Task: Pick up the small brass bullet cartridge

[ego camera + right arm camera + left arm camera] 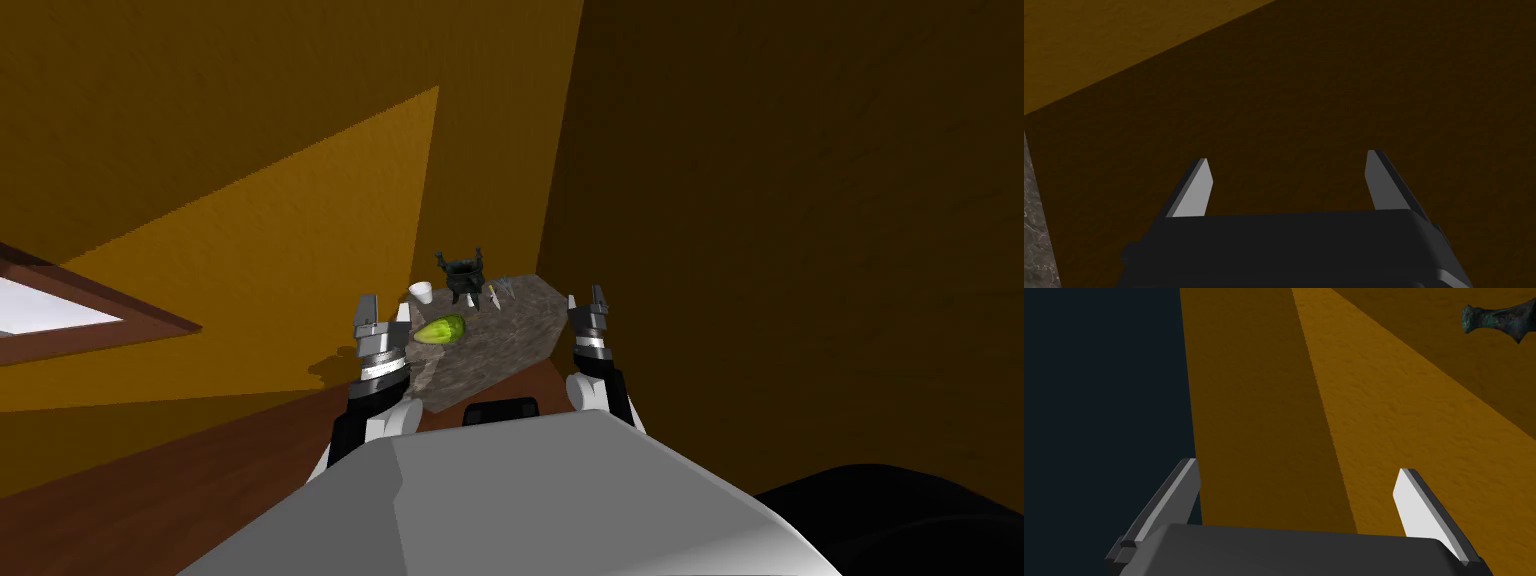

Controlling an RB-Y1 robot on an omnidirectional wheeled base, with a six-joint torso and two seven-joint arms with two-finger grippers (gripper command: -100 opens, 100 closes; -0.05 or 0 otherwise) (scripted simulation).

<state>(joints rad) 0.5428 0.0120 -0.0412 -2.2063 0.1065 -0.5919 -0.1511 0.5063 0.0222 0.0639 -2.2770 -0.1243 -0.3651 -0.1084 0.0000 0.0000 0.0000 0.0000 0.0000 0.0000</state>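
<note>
Left tool [385, 308] and right tool [586, 298] hang released, blades spread, flanking the mottled stone surface [510, 345]. The slim pale cartridge [493, 297] lies far on it, just right of a dark three-legged pot [463, 276].

Stone, tarnished metal, gritty walls
Veined grey-brown stone worktop [500, 345]; at its far edge a dark three-legged pot [464, 276] of tarnished greenish metal; grainy matt ochre walls [250, 120]; left gripper [1298, 465] blades smooth, matt grey.
</note>
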